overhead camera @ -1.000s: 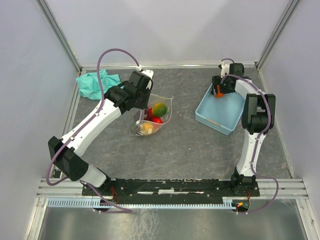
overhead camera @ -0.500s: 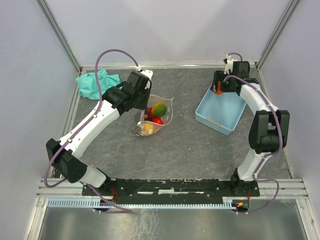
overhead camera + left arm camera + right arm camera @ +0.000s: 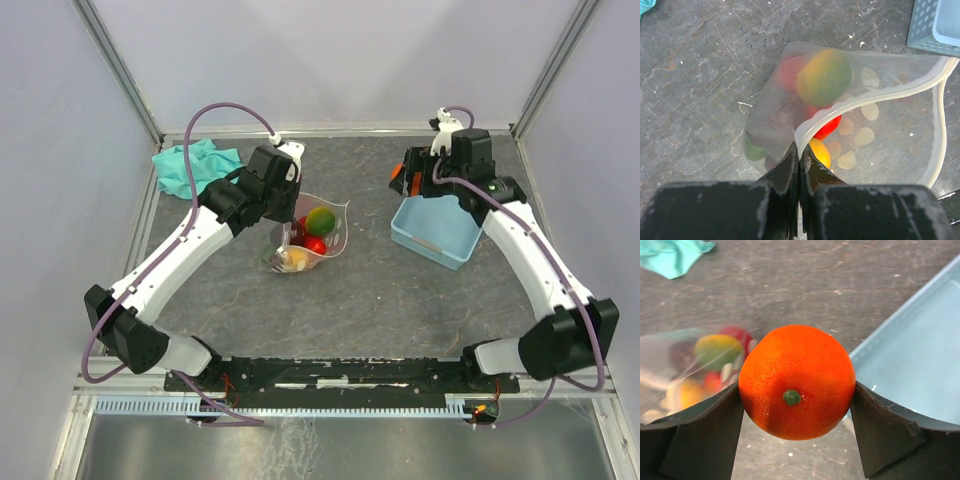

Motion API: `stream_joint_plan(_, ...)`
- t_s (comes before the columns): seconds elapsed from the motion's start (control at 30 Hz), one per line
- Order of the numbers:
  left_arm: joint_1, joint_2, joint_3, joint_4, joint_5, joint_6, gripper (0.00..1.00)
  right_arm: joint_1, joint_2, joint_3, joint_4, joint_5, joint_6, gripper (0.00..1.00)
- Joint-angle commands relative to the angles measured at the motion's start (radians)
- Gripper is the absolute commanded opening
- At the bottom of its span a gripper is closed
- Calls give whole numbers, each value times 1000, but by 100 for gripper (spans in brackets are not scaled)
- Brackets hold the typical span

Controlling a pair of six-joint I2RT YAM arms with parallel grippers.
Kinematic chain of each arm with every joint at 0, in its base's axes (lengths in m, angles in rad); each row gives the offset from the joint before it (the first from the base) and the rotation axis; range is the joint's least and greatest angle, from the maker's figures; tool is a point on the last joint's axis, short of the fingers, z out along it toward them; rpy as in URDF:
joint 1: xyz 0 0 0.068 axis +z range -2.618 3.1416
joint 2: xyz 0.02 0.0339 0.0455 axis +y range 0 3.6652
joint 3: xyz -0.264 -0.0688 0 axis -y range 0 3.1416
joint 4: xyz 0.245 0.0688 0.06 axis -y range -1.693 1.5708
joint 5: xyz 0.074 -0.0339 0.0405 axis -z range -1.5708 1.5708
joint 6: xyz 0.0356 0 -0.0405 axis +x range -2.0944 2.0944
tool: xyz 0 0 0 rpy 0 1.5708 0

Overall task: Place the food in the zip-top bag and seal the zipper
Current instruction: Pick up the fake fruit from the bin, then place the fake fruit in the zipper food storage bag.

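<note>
The clear zip-top bag (image 3: 312, 232) stands open mid-table and shows in the left wrist view (image 3: 890, 145) too. It holds several toy fruits: a green-yellow one (image 3: 825, 76), red ones (image 3: 827, 127) and a yellow one (image 3: 818, 152). My left gripper (image 3: 799, 150) is shut on the bag's whitish zipper rim (image 3: 860, 100) and holds the mouth open. My right gripper (image 3: 797, 412) is shut on an orange toy fruit (image 3: 797, 382), held in the air just left of the basket; from above it shows as an orange spot (image 3: 401, 176). The bag lies below and left in the right wrist view (image 3: 695, 365).
A light-blue plastic basket (image 3: 438, 226) sits at the right, its corner in the right wrist view (image 3: 910, 360). A teal cloth (image 3: 190, 166) lies at the back left. Metal frame posts and grey walls bound the table.
My right gripper has risen out of the basket with the orange fruit and moved left toward the bag. The left gripper has kept its hold on the bag rim.
</note>
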Motion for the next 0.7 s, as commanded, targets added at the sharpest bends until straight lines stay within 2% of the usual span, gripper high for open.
stream_joint_plan(0.0,4,-36,-4,69,43,-16,3,79,-125,-43,29,-28,92,72)
stream_joint_plan(0.27,5,-35,-7,89,74,-16,3,251,-229,-179,269,-50,183,72)
stream_joint_plan(0.5,5,-28,-10,103,95,-20,3,448,-194,-210,448,-13,141,73)
stream_joint_plan(0.67,5,-22,-8,107,107,-16,3,518,-116,-205,497,29,115,74)
